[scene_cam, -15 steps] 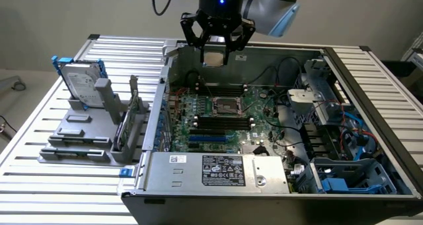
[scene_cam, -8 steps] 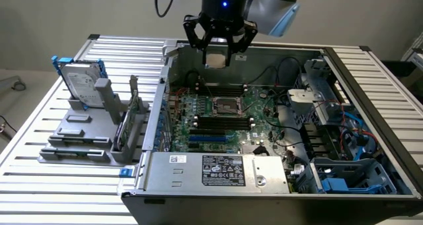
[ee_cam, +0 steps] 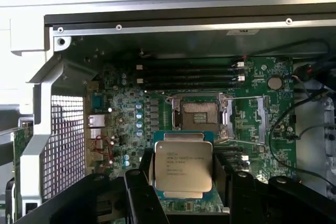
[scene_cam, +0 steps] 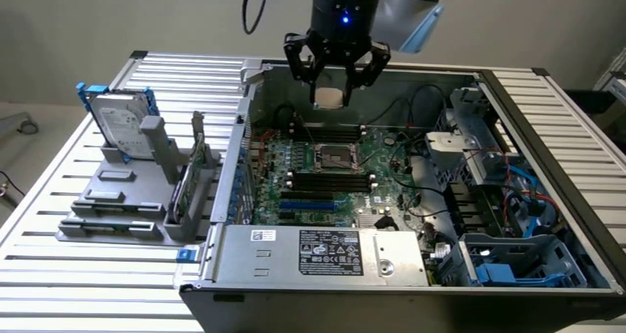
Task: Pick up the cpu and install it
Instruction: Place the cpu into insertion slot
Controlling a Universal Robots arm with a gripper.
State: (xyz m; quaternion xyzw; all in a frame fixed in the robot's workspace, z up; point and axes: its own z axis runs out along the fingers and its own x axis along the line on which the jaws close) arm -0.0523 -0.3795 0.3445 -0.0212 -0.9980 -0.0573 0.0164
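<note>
The gripper [scene_cam: 330, 91] is squeezing the cpu [ee_cam: 184, 165] between its black fingers [ee_cam: 137, 192]. It is holding the chip up in the air over the open computer case [scene_cam: 237, 138]. The cpu's shiny silver top is facing the wrist camera. Down below, the socket [ee_cam: 200, 114] on the green motherboard [ee_cam: 126, 108] is sitting open and empty. So the picking up looks done. The putting in is not done yet, because the cpu is hanging well above the socket and is not touching it.
</note>
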